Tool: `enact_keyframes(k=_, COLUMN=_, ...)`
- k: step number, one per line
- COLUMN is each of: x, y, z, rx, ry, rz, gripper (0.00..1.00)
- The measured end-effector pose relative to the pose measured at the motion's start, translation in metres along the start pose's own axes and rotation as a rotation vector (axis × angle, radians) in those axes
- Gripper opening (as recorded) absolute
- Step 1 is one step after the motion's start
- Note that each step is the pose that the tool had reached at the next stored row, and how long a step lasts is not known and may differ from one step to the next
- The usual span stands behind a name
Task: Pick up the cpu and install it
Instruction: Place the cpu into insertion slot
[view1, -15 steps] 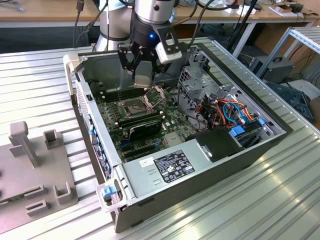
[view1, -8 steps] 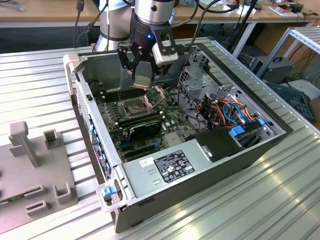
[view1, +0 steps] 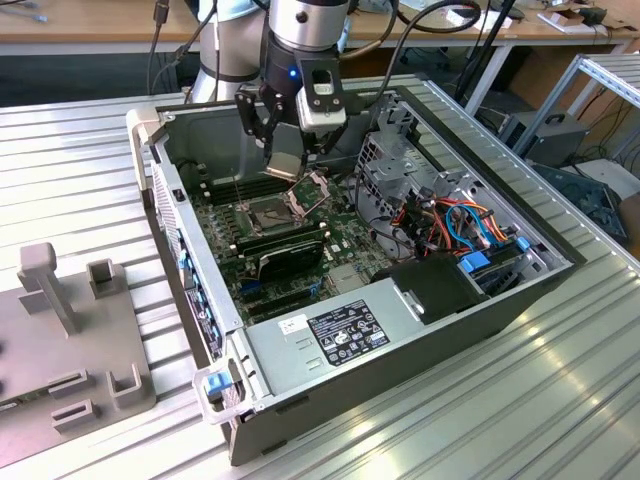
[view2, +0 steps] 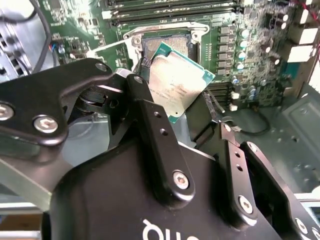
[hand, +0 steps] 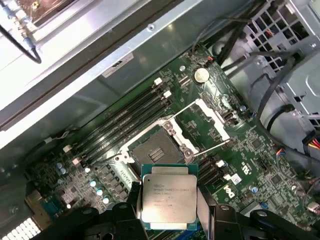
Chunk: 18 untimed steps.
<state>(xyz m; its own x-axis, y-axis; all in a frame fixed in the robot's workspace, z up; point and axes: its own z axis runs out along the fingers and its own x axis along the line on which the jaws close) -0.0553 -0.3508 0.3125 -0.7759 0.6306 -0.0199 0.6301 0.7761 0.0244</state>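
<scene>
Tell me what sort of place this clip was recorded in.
Probably a robotics lab or workshop: an opened computer case lies on a slatted metal table, wooden desks stand behind, and the gripper holds the cpu over the motherboard.

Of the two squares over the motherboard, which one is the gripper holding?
The silver-topped cpu, clamped in the gripper; the dark socket lies empty and untouched.

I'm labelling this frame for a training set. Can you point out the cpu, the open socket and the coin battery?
cpu (hand: 168, 197), first wrist view: middle of its metal top.
open socket (hand: 156, 150), first wrist view: its dark contact field.
coin battery (hand: 201, 75), first wrist view: centre of its silver face.
</scene>
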Motion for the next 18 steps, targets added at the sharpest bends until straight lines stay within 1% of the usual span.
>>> enact_keyframes(k=13, x=0.0001, y=-0.0001, z=0.0032, rx=0.0046, ry=-0.0057, rz=0.234, gripper=0.54)
enact_keyframes(k=14, x=0.0001, y=-0.0001, z=0.0032, rx=0.0051, ry=-0.006, rz=0.248, gripper=0.54)
enact_keyframes(k=15, x=0.0001, y=-0.0001, z=0.0032, rx=0.0051, ry=-0.0062, rz=0.252, gripper=0.54)
enact_keyframes(k=18, x=0.0001, y=-0.0001, z=0.0033, rx=0.005, ry=-0.0061, rz=0.252, gripper=0.54)
